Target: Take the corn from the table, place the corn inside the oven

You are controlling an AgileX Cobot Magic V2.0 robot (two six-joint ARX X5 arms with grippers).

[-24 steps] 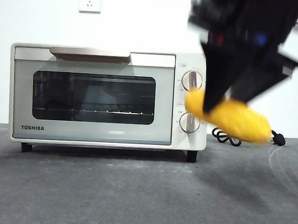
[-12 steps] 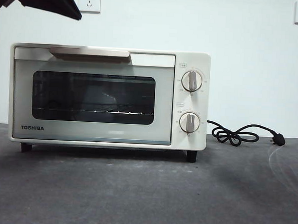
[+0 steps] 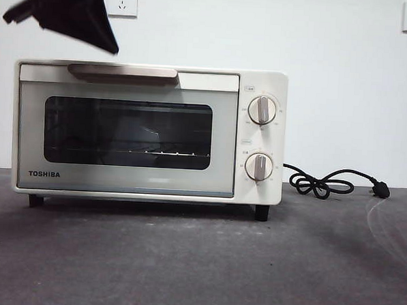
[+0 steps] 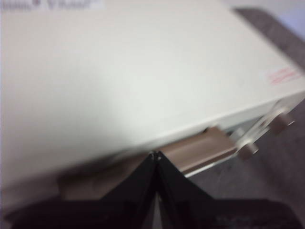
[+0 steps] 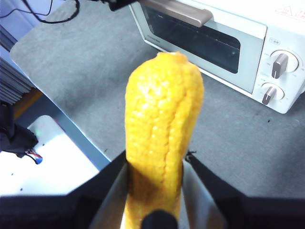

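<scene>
Yellow-orange corn (image 5: 164, 138), clamped between the jaws of the right end effector (image 5: 157, 167), tapered tip pointing away from the wrist. Held high above the grey table (image 3: 198, 261), well apart from the oven (image 3: 148, 132); absent from the front view, where a second ago it hung blurred before the knobs at the right. Lifted out of that view since then, hence pick-up judged complete. Oven door shut, beige handle (image 3: 122, 72) untouched, rack inside bare as far as the dark glass shows. Left end effector (image 4: 155, 160), jaws pressed together, now just above the oven's front top edge near the handle; in the front view a dark shape at the far upper left (image 3: 67, 12), lower than half a second ago. Judged meaning: door opening next, by the left arm, with insertion of the corn waiting on that. Black cord (image 3: 331, 183) lying right of the oven, unmoved.
</scene>
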